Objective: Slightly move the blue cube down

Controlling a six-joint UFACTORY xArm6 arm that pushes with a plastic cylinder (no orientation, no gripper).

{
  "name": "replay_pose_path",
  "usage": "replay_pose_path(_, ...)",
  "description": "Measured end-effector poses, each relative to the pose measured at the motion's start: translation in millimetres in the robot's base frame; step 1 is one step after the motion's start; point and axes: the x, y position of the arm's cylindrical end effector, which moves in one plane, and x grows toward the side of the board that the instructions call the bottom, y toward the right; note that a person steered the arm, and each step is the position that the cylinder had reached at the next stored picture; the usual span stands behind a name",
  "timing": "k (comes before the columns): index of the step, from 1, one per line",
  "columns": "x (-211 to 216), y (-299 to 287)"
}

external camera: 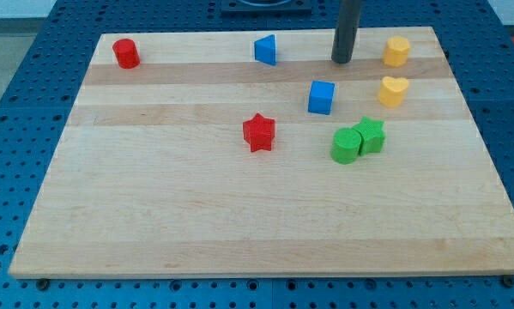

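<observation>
Wooden bench (154,223) is seen on a blue perforated base (33,103). The rod (347,30) is held upright, entering from the view's top; my tip (341,61) is placed above and slightly right of the blue cube (321,97), apart from it. No gripper is fitted, so nothing is grasped. The blue cube is located right of centre, with a yellow heart-like block (393,90) to its right and two touching green blocks (346,145) (371,135) below. A red star (258,132), red cylinder (125,53), blue wedge-like block (266,50) and yellow block (396,51) are also noted.
</observation>
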Motion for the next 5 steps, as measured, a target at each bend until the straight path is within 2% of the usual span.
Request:
replay_pose_path(1, 12.3, -9.1)
replay_pose_path(2, 56.1, -35.3)
replay_pose_path(3, 56.1, -35.3)
replay_pose_path(4, 107.3, -35.3)
replay_pose_path(5, 116.7, -35.3)
